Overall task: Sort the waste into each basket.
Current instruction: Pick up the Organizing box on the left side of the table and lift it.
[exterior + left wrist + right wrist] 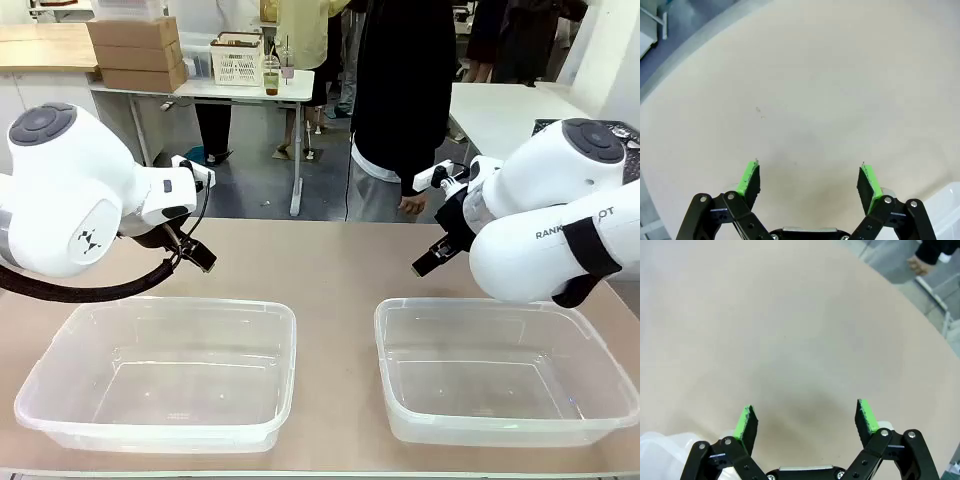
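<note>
I judge sorting not begun: both tubs (160, 375) (505, 372) empty, no waste on the table (330, 270) beyond them, left gripper (809, 181) and right gripper (807, 420) both spread wide, holding nothing.

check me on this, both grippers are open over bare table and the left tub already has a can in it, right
Not quite. The left tub holds nothing; the front view shows it empty, as is the right tub, and no cans or bottles appear anywhere. The rest holds: the left gripper and the right gripper are both open over bare table, as each wrist view shows.
</note>
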